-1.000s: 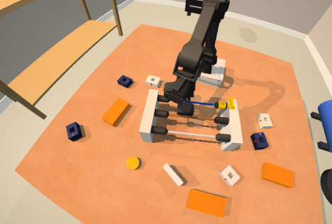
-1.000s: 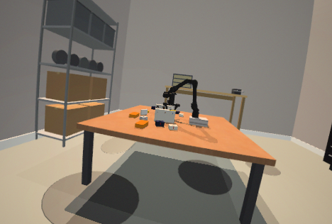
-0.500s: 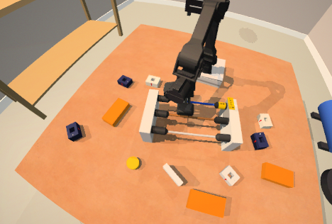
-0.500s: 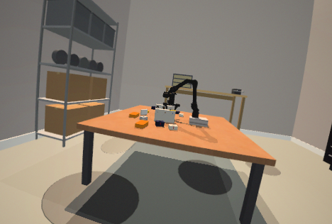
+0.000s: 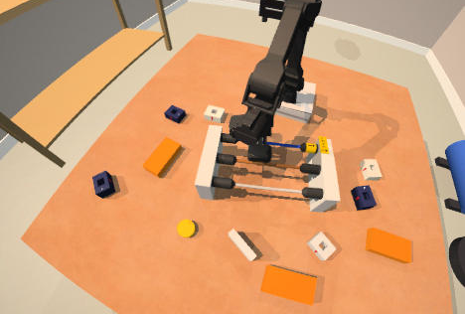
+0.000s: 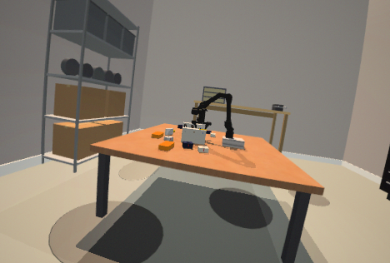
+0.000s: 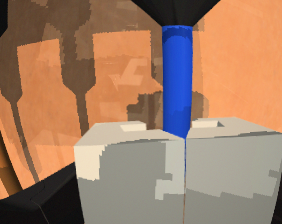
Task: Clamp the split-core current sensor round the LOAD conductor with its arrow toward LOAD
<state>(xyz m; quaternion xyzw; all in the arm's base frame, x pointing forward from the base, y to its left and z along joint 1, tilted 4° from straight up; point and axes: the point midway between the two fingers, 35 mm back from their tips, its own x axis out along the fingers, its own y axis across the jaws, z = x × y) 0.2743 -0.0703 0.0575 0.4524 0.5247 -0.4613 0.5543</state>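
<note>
The split-core sensor [image 7: 227, 170] is gripped between the jaws of the gripper [image 5: 259, 152] [image 7: 169, 159], its halves apparently met around the blue conductor [image 5: 285, 144] [image 7: 177, 82], yellow marker [image 5: 311, 148] at three o'clock. Latching and arrow direction cannot be confirmed; release remains.

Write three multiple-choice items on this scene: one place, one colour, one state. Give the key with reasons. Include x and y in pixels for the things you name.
1. Where is the yellow disc [image 5: 186, 229]?
A) On the shelf
B) On the table
C) On the arm's base

2. What colour is the conductor at the sensor [image 7: 142, 185]?
A) Blue
B) White
C) Orange

3. How is the gripper [image 5: 259, 152] [image 7: 169, 159]?
A) Wide open, holding nothing
B) Shut on a yellow disc
C) Shut on the sensor

1 B: top view shows it there.
2 A: wrist view shows blue between the halves.
3 C: both halves sit between the fingers.
</note>
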